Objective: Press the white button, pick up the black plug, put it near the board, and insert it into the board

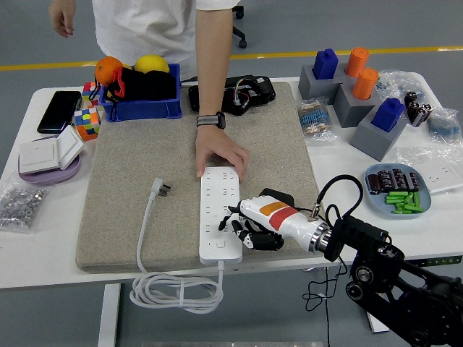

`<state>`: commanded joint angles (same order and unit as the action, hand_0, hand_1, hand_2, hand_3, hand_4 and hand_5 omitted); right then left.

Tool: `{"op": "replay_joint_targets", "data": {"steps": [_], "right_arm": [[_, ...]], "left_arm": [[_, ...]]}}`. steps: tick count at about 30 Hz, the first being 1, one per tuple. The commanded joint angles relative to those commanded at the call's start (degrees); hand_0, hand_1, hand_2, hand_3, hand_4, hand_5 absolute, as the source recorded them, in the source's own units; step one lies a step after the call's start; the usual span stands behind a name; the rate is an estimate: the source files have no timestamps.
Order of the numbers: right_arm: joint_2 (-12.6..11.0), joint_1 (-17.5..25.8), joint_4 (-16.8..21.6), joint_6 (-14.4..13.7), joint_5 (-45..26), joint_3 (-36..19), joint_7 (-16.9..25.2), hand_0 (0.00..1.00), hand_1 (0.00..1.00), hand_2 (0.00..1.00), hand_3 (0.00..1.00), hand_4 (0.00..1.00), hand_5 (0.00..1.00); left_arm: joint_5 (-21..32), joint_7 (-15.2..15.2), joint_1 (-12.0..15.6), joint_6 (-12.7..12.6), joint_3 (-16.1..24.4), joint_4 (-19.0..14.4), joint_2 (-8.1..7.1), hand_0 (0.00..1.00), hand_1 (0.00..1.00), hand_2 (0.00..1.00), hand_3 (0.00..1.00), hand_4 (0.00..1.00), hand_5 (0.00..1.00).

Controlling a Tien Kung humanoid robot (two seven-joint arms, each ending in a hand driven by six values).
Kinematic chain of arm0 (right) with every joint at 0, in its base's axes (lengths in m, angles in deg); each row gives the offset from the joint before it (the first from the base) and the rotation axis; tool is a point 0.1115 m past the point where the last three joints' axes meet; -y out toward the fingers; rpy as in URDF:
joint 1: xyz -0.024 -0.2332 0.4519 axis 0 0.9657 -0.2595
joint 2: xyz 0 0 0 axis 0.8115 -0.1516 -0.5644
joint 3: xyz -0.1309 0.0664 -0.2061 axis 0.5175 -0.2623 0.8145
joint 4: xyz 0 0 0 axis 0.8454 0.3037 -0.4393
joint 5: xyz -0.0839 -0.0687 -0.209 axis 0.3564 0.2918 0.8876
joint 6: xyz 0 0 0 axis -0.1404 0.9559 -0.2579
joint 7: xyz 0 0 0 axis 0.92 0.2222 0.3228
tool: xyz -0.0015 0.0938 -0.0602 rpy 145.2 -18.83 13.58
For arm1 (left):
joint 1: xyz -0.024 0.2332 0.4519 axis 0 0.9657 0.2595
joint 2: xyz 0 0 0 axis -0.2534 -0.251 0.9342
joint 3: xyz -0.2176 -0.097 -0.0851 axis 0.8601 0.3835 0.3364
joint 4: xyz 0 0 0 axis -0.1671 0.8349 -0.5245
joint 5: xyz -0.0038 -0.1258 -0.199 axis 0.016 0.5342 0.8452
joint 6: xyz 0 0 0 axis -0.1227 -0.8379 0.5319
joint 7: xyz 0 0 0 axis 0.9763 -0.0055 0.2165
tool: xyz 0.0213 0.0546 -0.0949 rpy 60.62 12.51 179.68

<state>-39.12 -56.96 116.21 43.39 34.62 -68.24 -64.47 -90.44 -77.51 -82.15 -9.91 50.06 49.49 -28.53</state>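
Fingers curled and empty, the right hand (249, 230) hovers over the power strip's (221, 214) near end by its white button (221, 246), black plug (276, 199) waiting just behind; reaching for the plug comes next.

Beyond the robot hand (249, 230), a white counter (43, 238) stands on a grey floor (405, 25) crossed by a yellow line (340, 52), an office chair base (235, 22) farther back
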Motion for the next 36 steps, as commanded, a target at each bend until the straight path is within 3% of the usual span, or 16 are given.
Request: {"op": "replay_joint_targets", "data": {"steps": [4,5,10,11,16,17,22,23,34,35,36], "right_arm": [[-0.5,0.6,2.2,-1.3,-4.6,-2.1,3.9,0.002,0.002,0.11,0.555,0.222,0.002],[-0.5,0.8,2.5,-1.4,-5.3,-2.6,4.5,0.116,0.142,0.193,0.581,0.454,0.002],[-0.4,1.5,1.7,-1.8,-8.2,-5.6,6.0,0.116,0.142,0.193,0.581,0.454,0.002],[-0.3,1.6,1.1,-1.6,-8.4,-6.3,6.0,0.508,0.521,0.533,0.651,0.741,0.069],[0.0,2.0,-1.7,-1.5,-8.8,-8.1,5.8,0.508,0.521,0.533,0.651,0.741,0.069],[0.1,1.9,-2.3,-1.6,-8.8,-8.2,5.9,0.841,0.833,0.802,0.784,0.998,0.214],[0.6,1.8,-6.1,-1.4,-9.2,-8.0,4.9,0.841,0.833,0.802,0.784,0.998,0.214],[0.8,1.7,-7.1,-1.2,-9.1,-7.9,4.7,0.916,0.919,0.9,0.885,0.998,0.404],[1.2,1.4,-13.0,-4.5,-9.2,-7.7,7.2,0.892,0.868,0.846,0.866,0.998,0.398],[1.3,1.3,-13.7,-4.9,-9.6,-7.7,7.8,0.785,0.762,0.739,0.767,0.966,0.168],[1.3,1.2,-14.4,-5.2,-9.9,-7.7,8.3,0.785,0.762,0.739,0.767,0.966,0.168]], "left_arm": [[0.3,0.0,-0.1,0.0,-0.2,0.0,0.05,0.478,0.509,0.507,0.589,0.56,0.256],[0.3,0.1,-0.1,0.0,-0.2,0.0,0.06,0.477,0.508,0.506,0.589,0.56,0.255],[0.0,0.0,-0.1,0.0,0.0,0.0,0.08,0.477,0.508,0.506,0.589,0.56,0.255],[0.0,0.0,-0.1,0.0,0.1,0.0,0.08,0.478,0.506,0.506,0.589,0.56,0.256],[0.0,0.0,0.0,0.0,0.1,0.0,0.09,0.478,0.506,0.506,0.589,0.56,0.256],[0.0,-0.1,0.0,0.0,0.1,0.0,0.09,0.477,0.507,0.505,0.589,0.56,0.256],[0.3,-0.1,-0.2,0.0,-0.3,0.0,0.05,0.477,0.507,0.505,0.589,0.56,0.256],[0.3,-0.1,-0.3,0.0,-0.3,0.0,0.03,0.476,0.507,0.505,0.589,0.56,0.256],[0.2,-0.1,-0.3,0.1,-0.5,0.0,-0.1,0.479,0.506,0.505,0.589,0.56,0.256],[0.1,-0.1,-0.3,0.1,-0.4,0.0,-0.12,0.48,0.508,0.505,0.589,0.56,0.256],[0.0,-0.1,-0.3,0.1,-0.4,0.0,-0.14,0.48,0.508,0.505,0.589,0.56,0.256]]}}
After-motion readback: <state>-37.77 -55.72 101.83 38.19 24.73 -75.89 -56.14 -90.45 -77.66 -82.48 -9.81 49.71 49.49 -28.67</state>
